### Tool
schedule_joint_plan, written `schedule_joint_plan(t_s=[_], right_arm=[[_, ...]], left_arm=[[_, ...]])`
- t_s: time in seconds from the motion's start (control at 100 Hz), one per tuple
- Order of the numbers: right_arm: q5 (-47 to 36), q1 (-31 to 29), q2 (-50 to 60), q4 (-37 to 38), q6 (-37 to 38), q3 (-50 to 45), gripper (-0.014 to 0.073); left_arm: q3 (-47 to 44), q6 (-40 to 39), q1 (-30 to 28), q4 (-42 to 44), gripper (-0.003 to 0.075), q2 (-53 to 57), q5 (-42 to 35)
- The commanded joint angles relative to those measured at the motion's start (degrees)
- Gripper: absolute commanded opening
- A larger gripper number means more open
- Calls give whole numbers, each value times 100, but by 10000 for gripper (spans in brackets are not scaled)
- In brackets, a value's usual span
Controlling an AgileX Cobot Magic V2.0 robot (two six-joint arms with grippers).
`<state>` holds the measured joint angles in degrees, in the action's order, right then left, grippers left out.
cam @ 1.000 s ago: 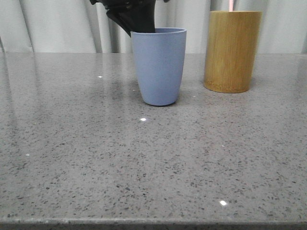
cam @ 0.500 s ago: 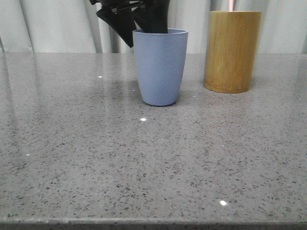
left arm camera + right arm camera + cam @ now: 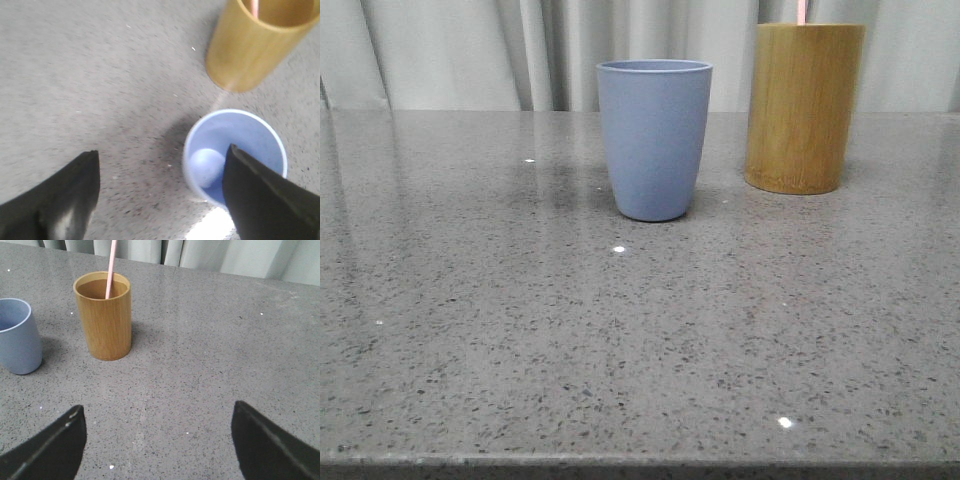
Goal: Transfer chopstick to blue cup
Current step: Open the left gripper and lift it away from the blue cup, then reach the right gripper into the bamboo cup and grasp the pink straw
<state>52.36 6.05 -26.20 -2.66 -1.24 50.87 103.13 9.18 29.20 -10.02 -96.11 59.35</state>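
Chopstick waits in its holder as both my grippers hang open.

Front view: blue cup [image 3: 654, 138] beside bamboo holder [image 3: 804, 107]; neither arm shows. Left wrist: my left gripper [image 3: 160, 195] gapes wide above the cup. Right wrist: my right gripper [image 3: 157, 442], wide, faces the pink chopstick [image 3: 110, 269] ahead; I judge grasping it comes next. No writing legible.

No text, label, brand, number or sign can be read in any view. The blue cup [image 3: 654, 138] has a plain matte wall, the bamboo holder [image 3: 804, 106] shows only wood grain, and the speckled grey table [image 3: 640, 340] and the pale curtain [image 3: 440, 50] behind it carry no markings.
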Motion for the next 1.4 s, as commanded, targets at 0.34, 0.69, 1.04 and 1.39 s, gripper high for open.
schedule_joint_plan(t_s=[0.34, 0.69, 1.04, 1.39], right_arm=[[-319, -43, -107, 50, -33, 188, 593], [-325, -43, -107, 50, -33, 188, 593], [-645, -43, -107, -296, -33, 188, 593], [-2372, 13, -1230, -1754, -1129, 188, 593]], left_arm=[[-1828, -110, -1724, -142, 503, 2107, -663], [-4491, -110, -2224, -261, 503, 4398, -1552], [-5984, -263, -2224, -291, 503, 5930, -1797], [-6039, -263, -2224, -291, 503, 5990, -1883]])
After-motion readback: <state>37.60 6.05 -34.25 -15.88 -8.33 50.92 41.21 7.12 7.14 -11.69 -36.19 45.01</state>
